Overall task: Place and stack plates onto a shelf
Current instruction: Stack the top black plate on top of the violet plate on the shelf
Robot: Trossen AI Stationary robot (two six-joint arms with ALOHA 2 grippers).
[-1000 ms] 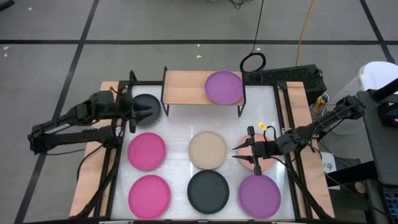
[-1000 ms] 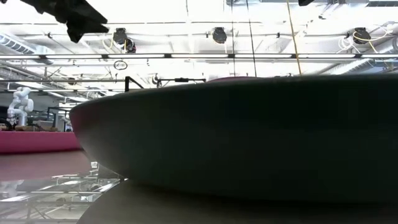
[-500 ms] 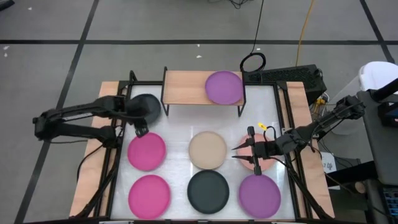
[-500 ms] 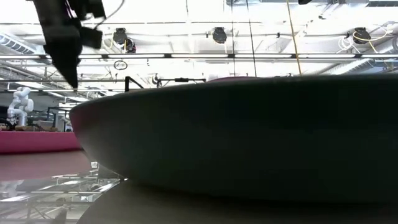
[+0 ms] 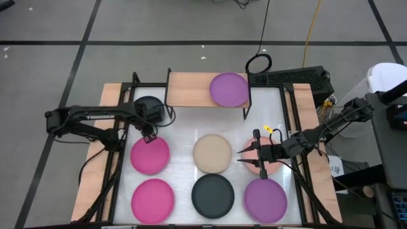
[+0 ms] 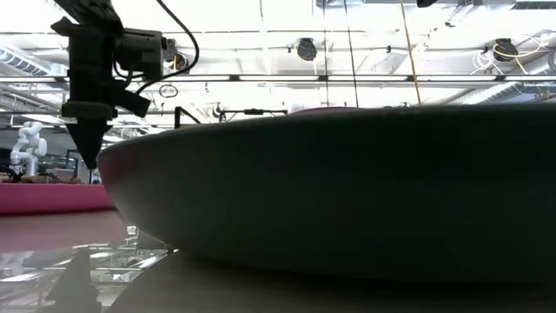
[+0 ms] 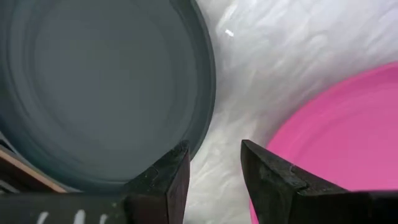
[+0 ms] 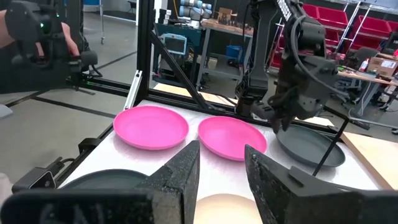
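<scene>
The shelf (image 5: 191,90) stands at the table's far edge with a purple plate (image 5: 229,89) on its right half. A black plate (image 5: 149,107) lies left of the shelf, and a magenta plate (image 5: 150,155) lies nearer. My left gripper (image 5: 148,135) hangs open between these two, fingers pointing down. In the left wrist view its fingers (image 7: 214,149) stand over bare table, the black plate (image 7: 99,87) on one side and the magenta plate (image 7: 336,124) on the other. My right gripper (image 5: 240,156) is open and level above the salmon plate (image 5: 264,166), pointing at the beige plate (image 5: 212,153).
A second magenta plate (image 5: 152,197), a black plate (image 5: 213,194) and a purple plate (image 5: 265,200) lie along the near edge. A black frame (image 5: 121,159) borders the table. The low view is mostly filled by a dark plate (image 6: 347,191), with my left gripper (image 6: 89,152) above table level.
My left gripper has moved from above the black plate toward the table's near edge. It has tipped from level to pointing down and has come lower between the black and magenta plates. The right arm has kept still. No plate has moved.
</scene>
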